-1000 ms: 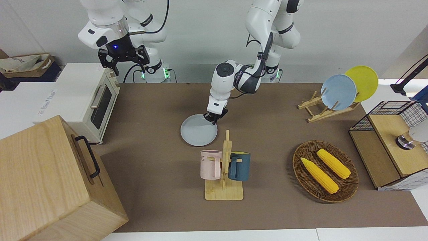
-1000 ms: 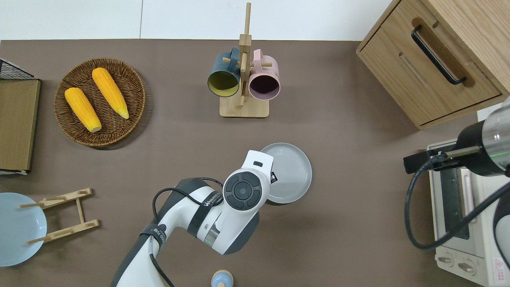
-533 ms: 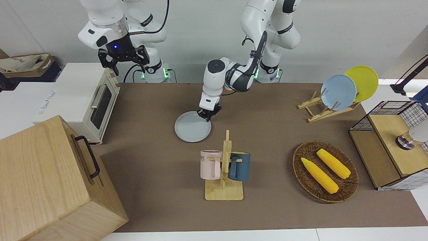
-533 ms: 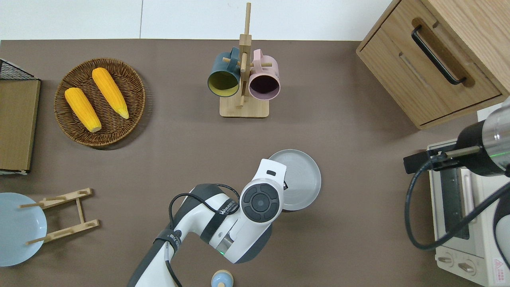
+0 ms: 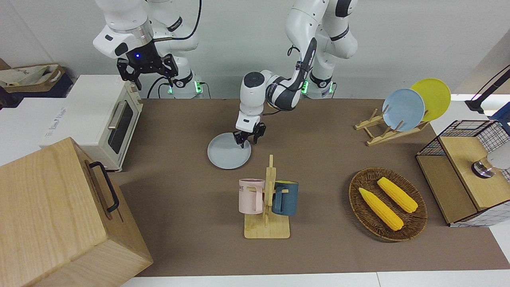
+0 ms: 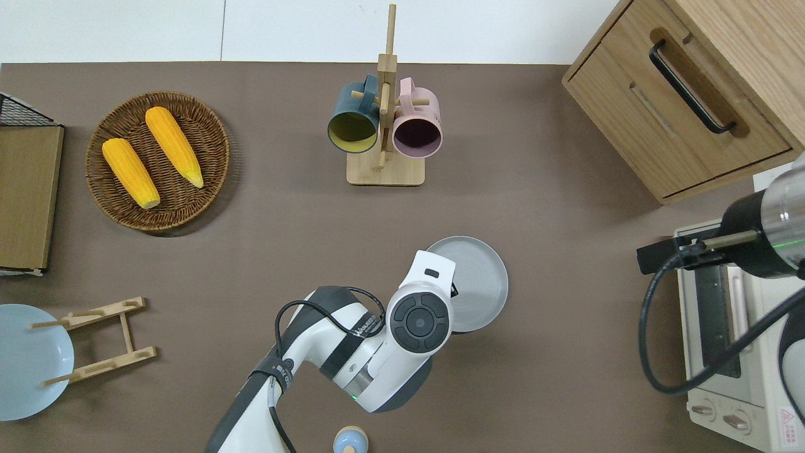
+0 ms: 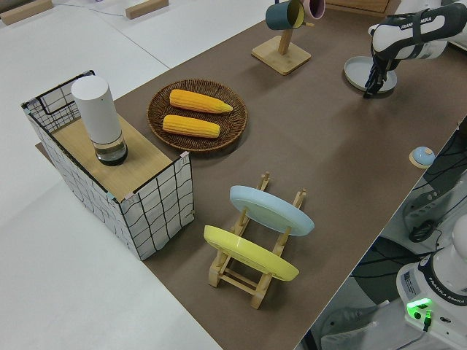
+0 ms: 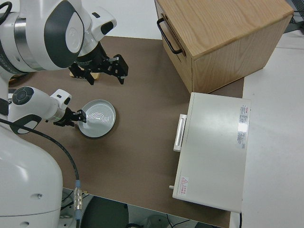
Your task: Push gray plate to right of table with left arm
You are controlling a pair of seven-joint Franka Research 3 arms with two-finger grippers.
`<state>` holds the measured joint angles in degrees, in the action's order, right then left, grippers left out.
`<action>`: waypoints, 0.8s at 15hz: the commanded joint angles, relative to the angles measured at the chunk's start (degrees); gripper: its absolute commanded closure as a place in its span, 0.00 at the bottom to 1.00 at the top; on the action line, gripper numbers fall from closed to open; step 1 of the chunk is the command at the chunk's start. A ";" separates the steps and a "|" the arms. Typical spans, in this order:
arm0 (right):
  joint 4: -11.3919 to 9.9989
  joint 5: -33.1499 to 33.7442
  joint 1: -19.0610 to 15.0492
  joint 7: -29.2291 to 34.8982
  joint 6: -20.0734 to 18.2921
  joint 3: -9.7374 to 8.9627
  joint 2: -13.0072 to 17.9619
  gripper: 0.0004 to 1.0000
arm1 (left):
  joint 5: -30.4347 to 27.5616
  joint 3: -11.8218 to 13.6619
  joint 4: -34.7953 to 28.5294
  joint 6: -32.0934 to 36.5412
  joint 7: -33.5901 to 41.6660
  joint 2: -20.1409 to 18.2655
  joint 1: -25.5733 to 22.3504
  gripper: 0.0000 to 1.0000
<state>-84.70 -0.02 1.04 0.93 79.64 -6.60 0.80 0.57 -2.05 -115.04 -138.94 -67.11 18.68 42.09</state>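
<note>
The left arm (image 6: pixel 352 352) reaches out from the robots' edge of the table (image 6: pixel 553 377), and its gripper (image 5: pixel 248 138) sits at the rim of the gray plate (image 6: pixel 475 283) on the side toward the left arm's end of the table. In the front view the jaws appear spread, empty, with one fingertip inside the rim and the other outside it; whether a fingertip actually touches the plate cannot be told. The right arm (image 5: pixel 135 40) is parked, its jaws (image 5: pixel 146 73) released. The gray plate lies flat near the middle of the table, nearer to the robots than the mug rack (image 6: pixel 385 135) and well apart from the toaster oven (image 6: pixel 736 352) and the wooden cabinet (image 6: pixel 698 88) at the right arm's end. Handling estimate: the plate looks rigid, light and smooth, so it should slide readily on the matte surface. Being round, it is likely to rotate or slip sideways if pushed off-centre. The shallow raised rim is the only feature to bear on; contact should be low against it, on the side facing the left arm's end, in line with the plate's centre. If ceramic, the plate may chip against the toaster oven or cabinet, so force should stay moderate.
</note>
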 commanded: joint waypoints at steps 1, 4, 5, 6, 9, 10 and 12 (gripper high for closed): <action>0.50 -0.25 -1.13 0.74 -0.89 -0.88 0.17 0.02 | 1.54 0.73 1.57 1.65 -0.66 -0.57 0.27 0.00; 0.50 -0.25 -1.13 0.74 -0.89 -0.87 0.17 0.02 | 1.54 1.17 2.10 7.44 3.80 -4.08 -0.17 0.00; 0.50 -0.33 -1.13 0.74 -0.89 -0.96 0.17 0.02 | 1.54 1.26 2.71 10.16 6.17 -5.14 -0.43 0.00; 0.50 -0.33 -1.13 0.74 -0.89 -0.96 0.17 0.02 | 1.54 1.26 3.67 13.32 8.20 -5.84 -1.30 0.00; 0.50 -0.33 -1.13 0.74 -0.89 -0.96 0.17 0.02 | 1.19 1.44 7.19 21.50 13.65 -8.30 -5.08 0.00; 0.50 -0.25 -1.13 0.74 -0.89 -0.96 0.17 0.02 | 0.92 1.53 7.55 23.35 15.76 -9.70 -6.92 0.00; 0.50 -0.33 -1.13 0.74 -0.89 -0.96 0.17 0.02 | 0.22 1.35 9.30 29.13 22.42 -12.17 -11.83 0.00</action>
<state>-84.70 -0.02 1.04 0.92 79.64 -6.60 0.80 1.21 -0.42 -107.65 -117.25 -52.84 10.15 36.23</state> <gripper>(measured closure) 0.013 0.004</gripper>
